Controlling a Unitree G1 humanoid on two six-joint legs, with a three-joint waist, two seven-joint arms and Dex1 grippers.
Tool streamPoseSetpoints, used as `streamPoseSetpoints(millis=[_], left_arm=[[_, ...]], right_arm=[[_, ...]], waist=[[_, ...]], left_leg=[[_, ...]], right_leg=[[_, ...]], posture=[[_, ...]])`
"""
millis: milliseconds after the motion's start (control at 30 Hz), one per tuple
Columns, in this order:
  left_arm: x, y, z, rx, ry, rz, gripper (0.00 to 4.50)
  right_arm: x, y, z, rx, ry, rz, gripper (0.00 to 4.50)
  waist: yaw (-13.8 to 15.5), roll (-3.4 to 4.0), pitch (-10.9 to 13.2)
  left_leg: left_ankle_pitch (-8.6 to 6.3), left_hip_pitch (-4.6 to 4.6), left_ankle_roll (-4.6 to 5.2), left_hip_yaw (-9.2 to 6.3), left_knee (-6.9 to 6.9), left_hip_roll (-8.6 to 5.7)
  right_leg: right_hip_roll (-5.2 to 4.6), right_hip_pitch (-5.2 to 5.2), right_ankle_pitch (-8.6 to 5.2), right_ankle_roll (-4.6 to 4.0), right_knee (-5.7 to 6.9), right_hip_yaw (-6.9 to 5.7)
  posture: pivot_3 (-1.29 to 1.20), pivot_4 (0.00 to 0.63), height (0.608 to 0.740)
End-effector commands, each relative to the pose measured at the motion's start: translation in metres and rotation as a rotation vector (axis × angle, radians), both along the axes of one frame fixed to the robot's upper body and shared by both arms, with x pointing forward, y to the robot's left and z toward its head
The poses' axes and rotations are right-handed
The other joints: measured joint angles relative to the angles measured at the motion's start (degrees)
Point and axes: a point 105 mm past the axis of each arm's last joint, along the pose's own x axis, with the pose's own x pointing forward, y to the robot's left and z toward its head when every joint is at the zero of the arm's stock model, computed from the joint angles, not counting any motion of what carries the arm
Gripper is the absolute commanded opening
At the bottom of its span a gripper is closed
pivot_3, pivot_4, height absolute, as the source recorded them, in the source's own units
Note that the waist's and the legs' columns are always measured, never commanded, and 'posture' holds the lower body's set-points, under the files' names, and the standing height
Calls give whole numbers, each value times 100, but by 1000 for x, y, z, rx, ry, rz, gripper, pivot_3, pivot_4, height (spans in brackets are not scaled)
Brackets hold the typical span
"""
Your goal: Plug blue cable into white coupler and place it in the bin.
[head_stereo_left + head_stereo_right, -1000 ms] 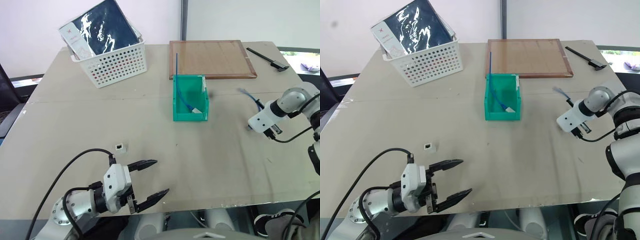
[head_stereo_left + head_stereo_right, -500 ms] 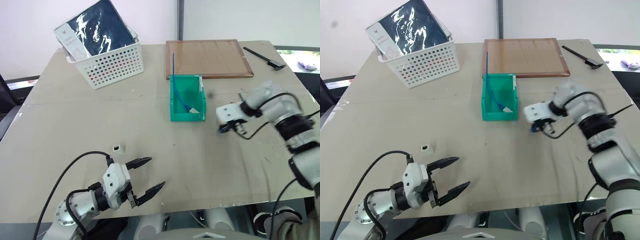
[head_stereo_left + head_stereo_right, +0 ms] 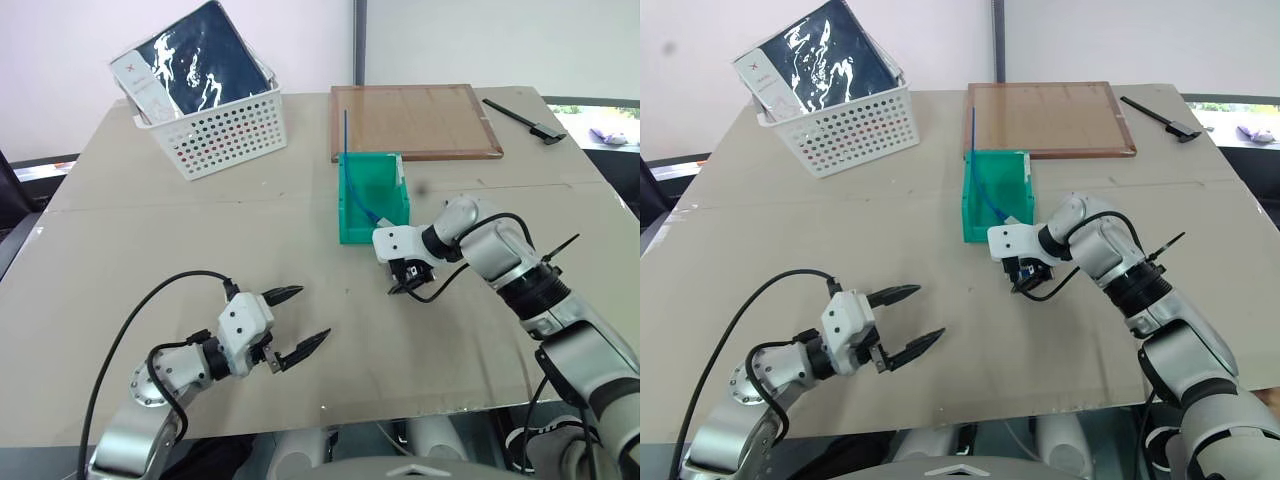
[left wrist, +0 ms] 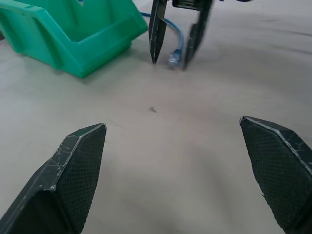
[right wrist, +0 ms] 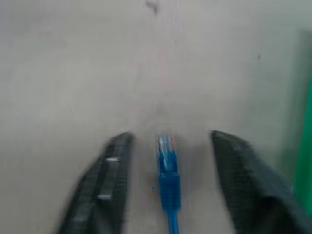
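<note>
Blue cable (image 4: 171,34), thin and glossy, lies on the matte surface (image 3: 300,250) by the green plastic bin (image 3: 372,205). Left wrist view: right claw (image 4: 169,61) straddles its clear plug, jaws spread. Right wrist view: plug (image 5: 167,156) between parted fingers (blurred). Left claw (image 3: 300,320) is spread, empty.

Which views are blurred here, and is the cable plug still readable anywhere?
Right wrist view: smeared throughout, though the blue cable with its plug reads between the right gripper's fingers. Left wrist view: the left gripper's fingers are crisp; the right gripper beyond is slightly soft, the plug visible between its open fingers. Eye views: sharp, evenly lit.
</note>
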Motion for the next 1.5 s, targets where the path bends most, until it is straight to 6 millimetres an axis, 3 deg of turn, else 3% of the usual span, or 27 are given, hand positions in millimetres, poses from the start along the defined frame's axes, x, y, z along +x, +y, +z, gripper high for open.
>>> streamPoseSetpoints(millis=[33,267,467,633,800,967,1067,1300,1500], left_arm=[[7,-12,2,41,9,-58,4500],[28,-40,14,56,26,-188,4500],[55,-74,20,87,30,-236,4500],[69,-94,14,117,67,-227,4500],[81,-105,12,146,68,-208,4500],[85,-117,7,169,66,-225,4500],[88,-120,1,199,78,-227,3703],[88,-129,-16,222,89,-277,105],[88,-129,-20,203,91,-299,36]], right_arm=[[-14,-20,28,124,14,-53,3935],[-54,-49,64,406,-99,-102,3935],[-69,-92,57,570,-307,-376,3935],[-92,-129,35,617,-380,-563,3935],[-113,-145,23,633,-378,-652,3935],[-123,-152,23,645,-370,-696,3935],[-126,-152,23,629,-364,-699,3988],[-132,-152,23,617,-370,-734,3988],[-136,-152,18,606,-373,-755,3988]], waist=[[53,9,7],[176,23,17],[257,21,17],[292,16,18],[252,20,18],[253,21,17],[278,21,17],[300,20,16],[299,20,14]], left_leg=[[0,-17,0,-7,3,-2],[0,-56,0,-36,12,-18],[1,-50,1,-38,22,-22],[1,-40,1,-35,21,-22],[1,-32,1,-30,22,-19],[1,-26,1,-25,23,-16],[1,-27,2,-26,23,-16],[1,-30,2,-29,23,-17],[1,-30,2,-30,24,-18]], right_leg=[[-2,-8,1,1,-3,-7],[-14,-29,1,2,-6,-32],[-13,-15,1,5,-3,-36],[-10,-3,-1,7,-3,-31],[-2,1,-2,8,-3,-20],[0,7,-9,19,-3,-15],[0,7,-9,17,-3,-16],[-3,7,-7,15,-7,-16],[-4,8,-9,16,-7,-17]], posture=[[0,150,740],[0,150,740],[0,150,740],[0,150,740],[0,150,740],[0,150,740],[0,150,740],[0,150,740],[0,150,740]])
